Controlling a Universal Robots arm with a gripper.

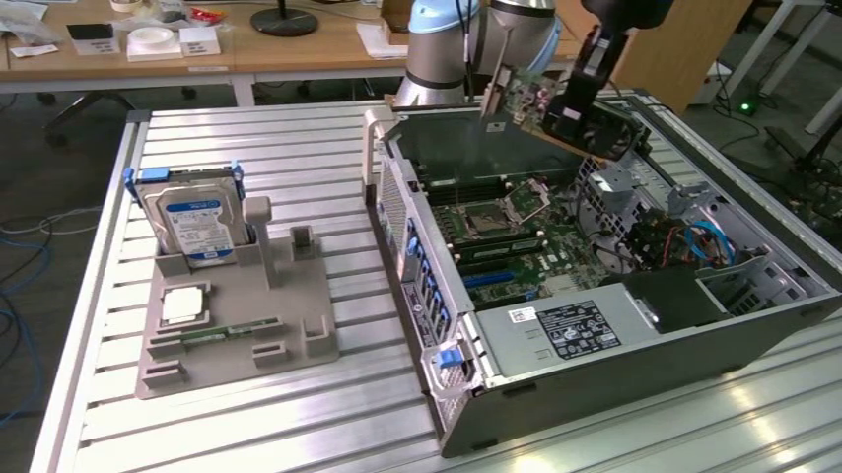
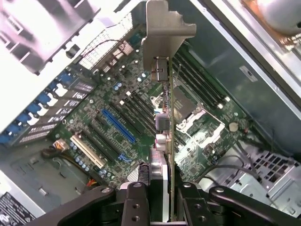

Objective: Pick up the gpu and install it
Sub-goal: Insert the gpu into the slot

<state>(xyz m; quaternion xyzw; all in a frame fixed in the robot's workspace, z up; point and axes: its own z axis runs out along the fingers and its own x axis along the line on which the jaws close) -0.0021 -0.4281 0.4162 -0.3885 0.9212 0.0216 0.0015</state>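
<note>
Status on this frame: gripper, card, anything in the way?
Gripper shut on the gpu. Card aloft over the open computer case, not seated. Blue slot on the motherboard bare.

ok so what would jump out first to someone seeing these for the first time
The claw grips the gpu and holds it tilted in the air over the open computer case. Below it the bare motherboard lies exposed inside the case. On the exterior view's left, a hard drive stands upright in a grey holder.
</note>
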